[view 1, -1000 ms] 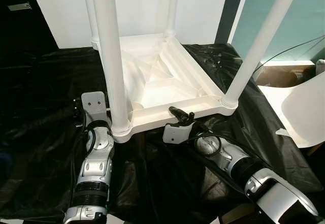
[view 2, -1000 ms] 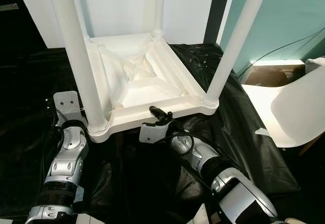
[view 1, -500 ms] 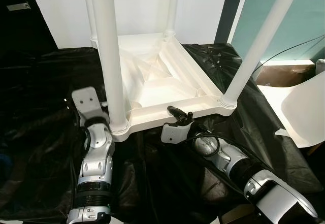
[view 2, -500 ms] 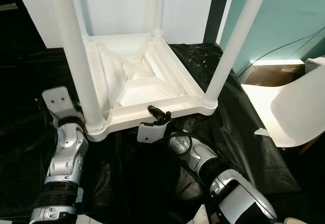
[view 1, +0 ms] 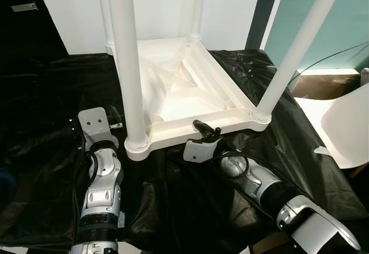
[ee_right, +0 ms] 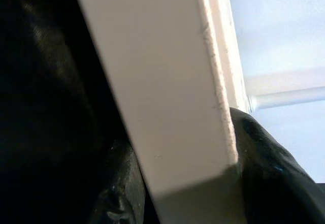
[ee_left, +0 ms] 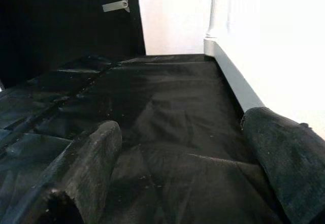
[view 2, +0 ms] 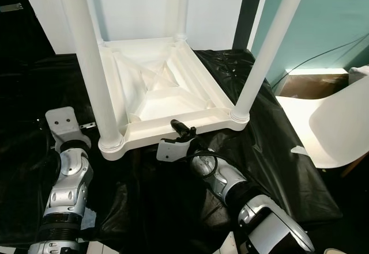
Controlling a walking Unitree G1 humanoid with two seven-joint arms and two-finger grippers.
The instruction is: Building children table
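Four white legs stand up from the upturned children's table, which lies top-down on black sheeting spread over a worktable; you see this from the head cameras, with a white chair off to your right. Your right gripper sits at the near rim of the table, one black finger hooked over the edge. Your left gripper lies low on the sheeting just beside the near-left leg, apart from it.

Through the left wrist camera, your two fingers are spread wide with nothing but black sheet between them, the table's side wall running along one side.

Through the right wrist camera, the white rim passes between your two fingers, so that gripper is clamped on the rim.

To do this well, I judge you should keep the right grip firm and level so the frame does not rock, then bring the left gripper squarely around the leg's base rather than brushing it sideways
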